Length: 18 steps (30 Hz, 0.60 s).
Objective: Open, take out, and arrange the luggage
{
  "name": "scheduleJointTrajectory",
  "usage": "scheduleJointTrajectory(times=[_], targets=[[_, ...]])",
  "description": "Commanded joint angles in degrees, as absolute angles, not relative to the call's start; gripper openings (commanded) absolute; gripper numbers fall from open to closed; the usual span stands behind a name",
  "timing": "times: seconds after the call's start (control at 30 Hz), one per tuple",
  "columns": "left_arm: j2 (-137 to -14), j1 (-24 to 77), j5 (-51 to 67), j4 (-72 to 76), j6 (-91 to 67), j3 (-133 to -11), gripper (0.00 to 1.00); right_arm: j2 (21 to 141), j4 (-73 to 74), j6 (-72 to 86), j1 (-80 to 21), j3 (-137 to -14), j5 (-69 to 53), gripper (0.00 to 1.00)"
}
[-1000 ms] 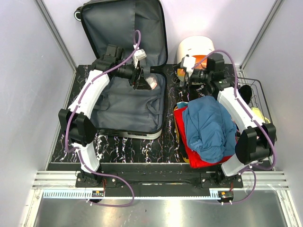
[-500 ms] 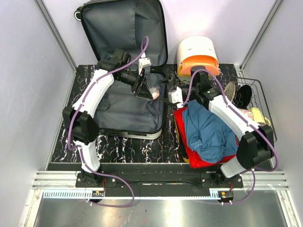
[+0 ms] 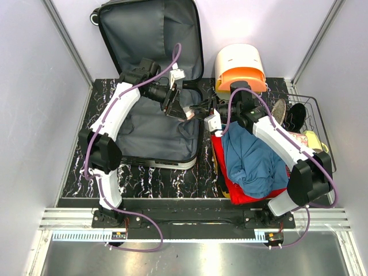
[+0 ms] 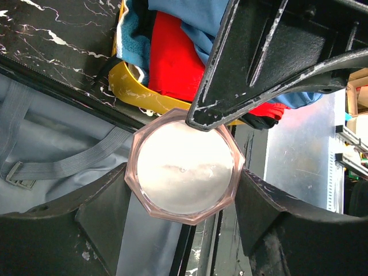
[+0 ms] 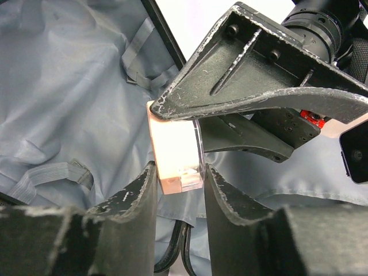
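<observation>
You are looking into a robotics lab test cell: pale panel walls (image 3: 29, 115) on aluminium struts (image 3: 69, 43) are enclosing a black marbled desk (image 3: 161, 175), with a left arm (image 3: 112, 112) and right arm (image 3: 282, 141) standing bolted by its aluminium rail (image 3: 63, 218).

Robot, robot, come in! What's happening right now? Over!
Left gripper holding pink jar. Right gripper pinching it too. Luggage open. Nothing blocking handoff.

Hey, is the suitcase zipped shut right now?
No, the luggage lies wide open in the top view, with the insides of both halves showing.
</observation>
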<state>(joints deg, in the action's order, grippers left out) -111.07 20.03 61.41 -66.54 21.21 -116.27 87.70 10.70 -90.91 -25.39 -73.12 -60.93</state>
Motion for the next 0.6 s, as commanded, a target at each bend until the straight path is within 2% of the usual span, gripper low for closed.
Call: scheduleJointTrajectory(times=[0.0, 0.03, 0.07, 0.1, 0.17, 0.23, 0.4, 0.43, 0.57], targets=[[-110.83, 20.22, 62.84, -65.13, 19.69, -119.79, 0.31, 87.63, 11.16, -92.99, -26.10, -74.09, -61.87, 0.25], [-110.66, 20.30, 62.32, -65.21, 19.60, -119.79, 0.36, 87.71, 11.25, -93.08, -26.10, -74.35, -61.87, 0.22], [-110.57, 20.13, 62.05, -65.21, 19.86, -119.71, 0.58, 87.80, 11.34, -92.55, -26.10, -74.44, -61.79, 0.19], [-109.96, 20.13, 61.96, -65.21, 20.47, -119.53, 0.71, 87.72, 11.25, -92.11, -26.10, -74.62, -61.61, 0.12], [-108.90, 18.99, 61.35, -64.00, 21.09, -118.22, 0.87, 87.71, 11.16, -88.88, -26.02, -75.32, -60.82, 0.07], [-105.83, 17.41, 60.30, -56.66, 18.73, -115.94, 0.91, 87.63, 10.64, -83.97, -26.02, -75.93, -59.60, 0.00], [-96.18, 9.24, 58.36, -32.90, 8.00, -103.02, 0.98, 87.63, 5.55, -66.21, -25.75, -76.73, -56.26, 0.00], [-95.02, 8.53, 57.92, -28.69, 8.35, -101.53, 0.98, 88.24, 4.41, -60.00, -25.49, -77.51, -55.29, 0.00], [-89.93, 8.70, 58.88, -28.30, 21.84, -96.35, 0.99, 90.35, 4.04, -45.47, -24.70, -81.64, -54.93, 0.00]])
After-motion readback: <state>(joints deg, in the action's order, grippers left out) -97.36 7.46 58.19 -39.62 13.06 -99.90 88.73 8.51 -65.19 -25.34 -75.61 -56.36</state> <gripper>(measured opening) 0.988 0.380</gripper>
